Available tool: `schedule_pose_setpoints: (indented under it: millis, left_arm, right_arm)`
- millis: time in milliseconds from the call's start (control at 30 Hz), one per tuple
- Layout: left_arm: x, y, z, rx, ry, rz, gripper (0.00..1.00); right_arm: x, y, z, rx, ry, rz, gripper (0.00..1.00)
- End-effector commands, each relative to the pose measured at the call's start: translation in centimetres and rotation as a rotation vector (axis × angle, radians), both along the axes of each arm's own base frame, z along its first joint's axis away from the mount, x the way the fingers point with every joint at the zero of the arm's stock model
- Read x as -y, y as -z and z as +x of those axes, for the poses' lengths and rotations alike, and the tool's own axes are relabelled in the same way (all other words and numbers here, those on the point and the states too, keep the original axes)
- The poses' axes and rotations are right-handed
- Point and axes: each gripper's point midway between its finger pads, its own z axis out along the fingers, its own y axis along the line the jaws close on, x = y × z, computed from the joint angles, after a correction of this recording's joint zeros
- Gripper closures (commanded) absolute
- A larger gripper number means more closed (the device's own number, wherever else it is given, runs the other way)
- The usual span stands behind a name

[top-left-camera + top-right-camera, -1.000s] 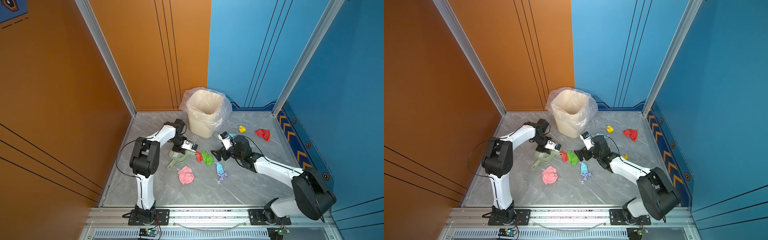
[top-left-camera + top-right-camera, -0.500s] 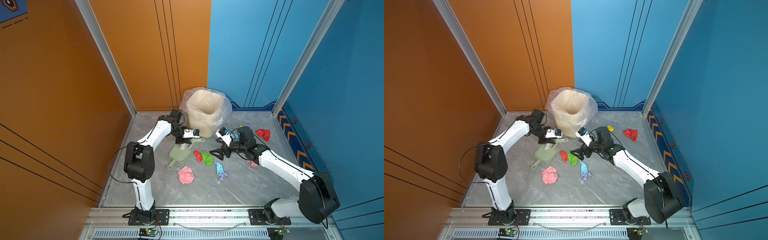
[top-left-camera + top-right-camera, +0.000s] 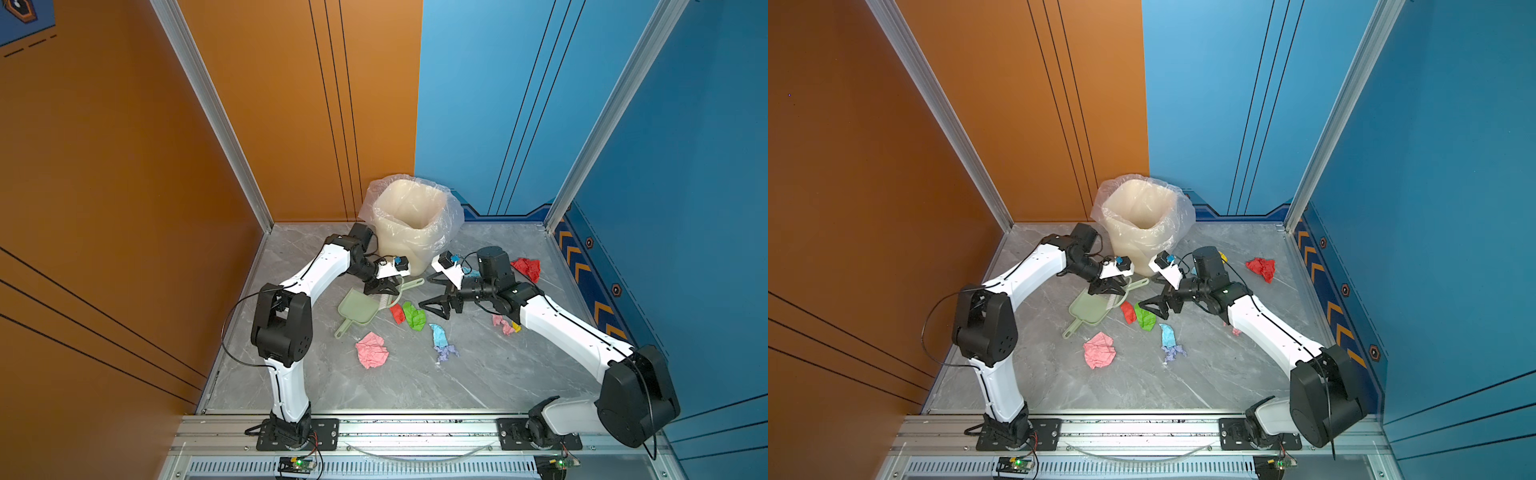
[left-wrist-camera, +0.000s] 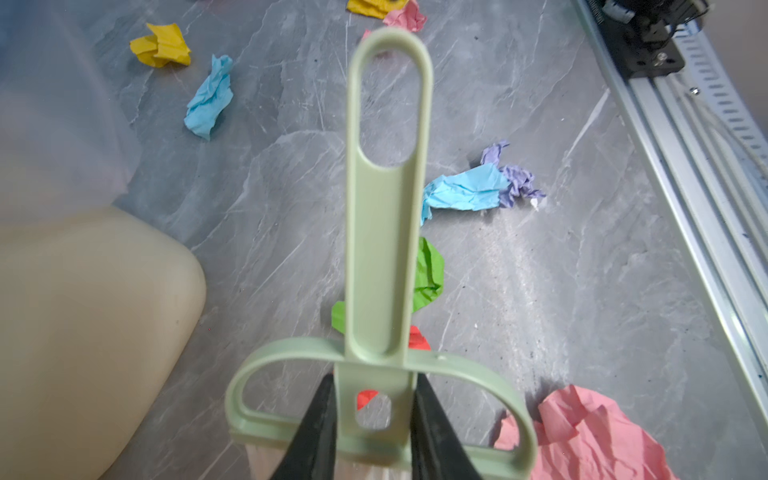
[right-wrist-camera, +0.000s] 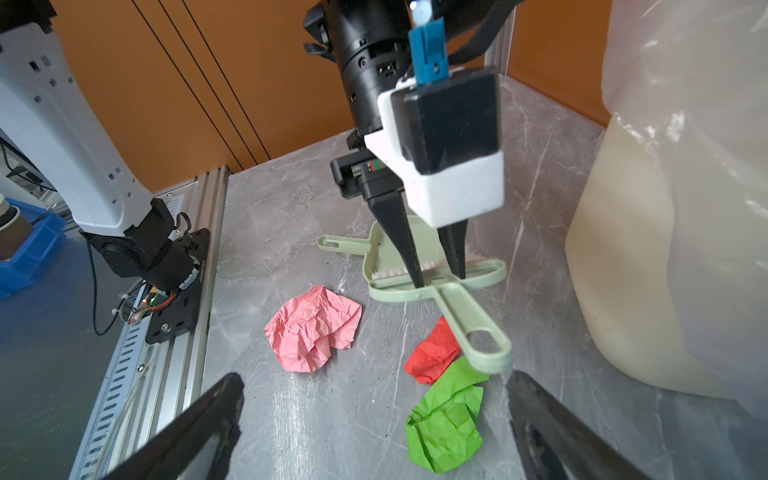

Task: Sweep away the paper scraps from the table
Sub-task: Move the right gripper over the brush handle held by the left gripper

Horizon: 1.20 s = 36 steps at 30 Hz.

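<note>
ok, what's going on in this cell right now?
The left gripper is shut on the pale green plastic brush, bristles over the matching pale green dustpan, which lies on the grey marble-patterned table beside the cream lined bin. The right gripper is open and empty next to the crumpled red paper scrap and green paper scrap. Other scraps lie scattered; none shows in the dustpan.

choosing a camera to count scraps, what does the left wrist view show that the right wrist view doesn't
Only the left wrist view: a yellow scrap, a lone light blue scrap, and another light blue scrap touching a lilac scrap. Only the right wrist view: the dustpan and the open right hand. Both: the brush gripped by the left hand, the green scrap, red scrap, big pink scrap, bin and table.
</note>
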Motion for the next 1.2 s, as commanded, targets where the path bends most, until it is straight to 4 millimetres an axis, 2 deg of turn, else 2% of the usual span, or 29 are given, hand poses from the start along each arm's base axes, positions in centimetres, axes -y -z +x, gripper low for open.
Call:
schedule_pose_setpoints:
  millis: [0,300,633,1167]
  left_arm:
    - [1.1,-2.2,-2.4,-0.061,0.034,-0.100,1.00]
    - [1.6,-2.8,-3.8,-0.079,0.057,-0.128,1.00]
    - [2.3,-3.1,-4.4,-0.084,0.077,-0.137,1.00]
    - [2.6,-3.6,-4.2,-0.084,0.082,-0.160,1.00]
  right_arm:
    - [-0.4,-1.3,0.2,0.019,-0.035,0.023,0.00]
    - [-1.1,-0.8,0.9,0.010,-0.059,0.031,0.00]
    - [-1.9,-0.4,1.4,0.016,-0.080,0.048,0.02]
    - [-2.7,0.8,0.9,0.022,-0.105,0.044,0.19]
